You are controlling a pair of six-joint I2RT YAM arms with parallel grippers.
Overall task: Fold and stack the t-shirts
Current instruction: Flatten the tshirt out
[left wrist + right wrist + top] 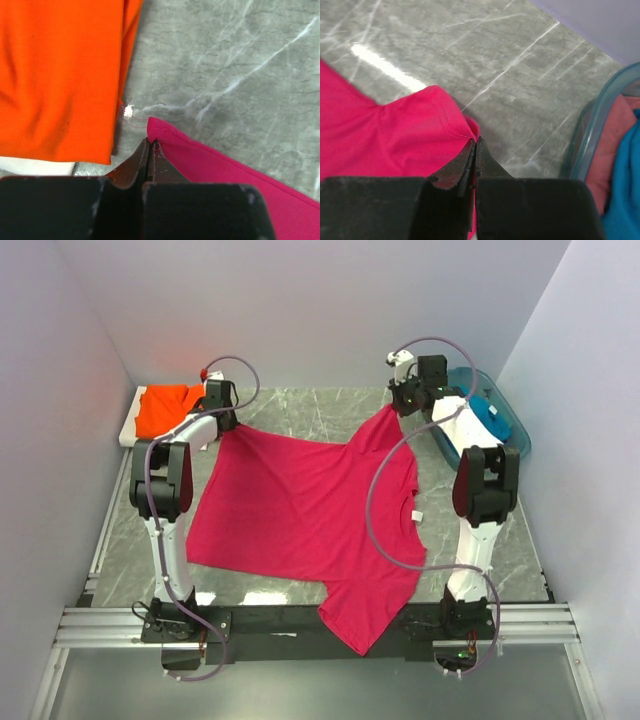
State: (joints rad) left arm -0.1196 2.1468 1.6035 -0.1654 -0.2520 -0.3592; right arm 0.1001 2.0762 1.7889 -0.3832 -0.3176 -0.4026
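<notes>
From above, the red shirt lies spread flat on the table. Its long axis runs left to right, with the hem to the left and the neck and white label to the right. One sleeve droops over the near edge. The left gripper sits at the far hem corner and the right gripper at the far sleeve. The orange shirt lies in the far-left corner, and the basket stands far right.

The left wrist view adds the grip itself: fingers pinched shut on the hem corner, near the orange shirt's edge.

The right wrist view shows that arm's fingers clamped on the sleeve's stitched edge, and the blue shirt inside the basket
</notes>
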